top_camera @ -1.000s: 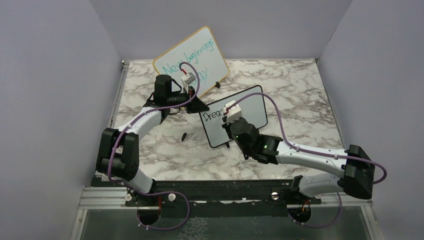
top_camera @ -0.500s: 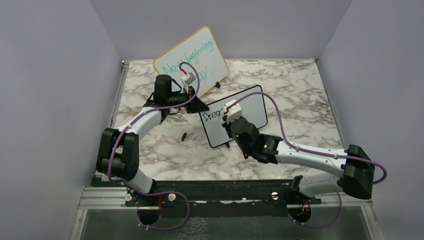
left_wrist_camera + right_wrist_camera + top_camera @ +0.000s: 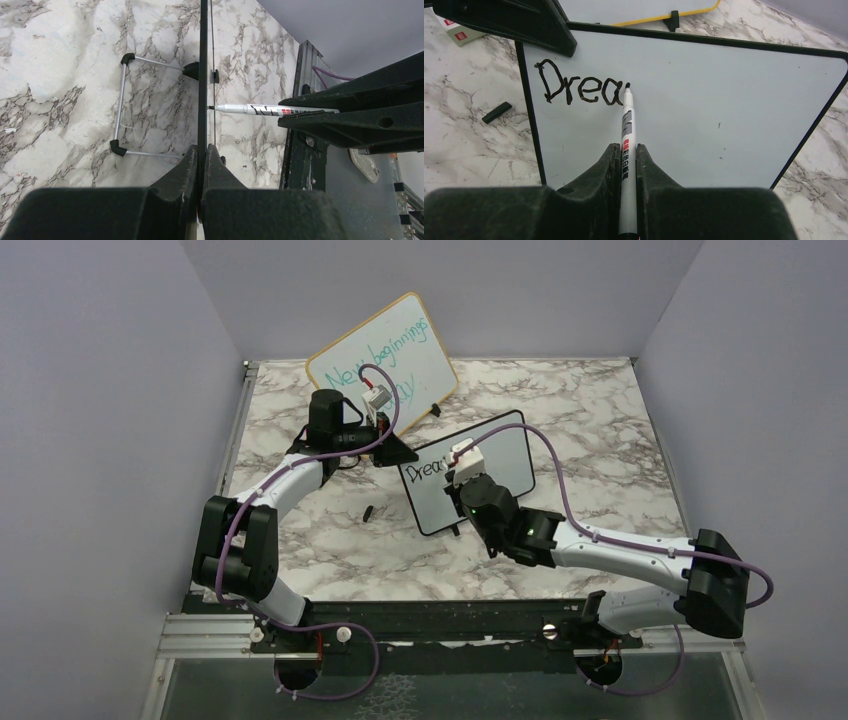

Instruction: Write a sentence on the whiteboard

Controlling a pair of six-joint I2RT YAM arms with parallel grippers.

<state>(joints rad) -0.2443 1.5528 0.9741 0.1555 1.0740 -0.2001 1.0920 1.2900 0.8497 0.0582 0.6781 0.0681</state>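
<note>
Your left end effector (image 3: 201,156) is clenched on the upper left corner of the whiteboard (image 3: 724,105), which stands on the table (image 3: 600,420). Your right end effector (image 3: 627,150) grasps a marker (image 3: 627,125). The marker's tip touches the whiteboard just right of the sentence (image 3: 579,90), which reads "Drea".

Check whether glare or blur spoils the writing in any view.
Right wrist: the sentence is sharp, evenly lit, no glare on the whiteboard. Top external: letters small, partly hidden by the right gripper. Left wrist: whiteboard edge-on, writing not visible.
</note>
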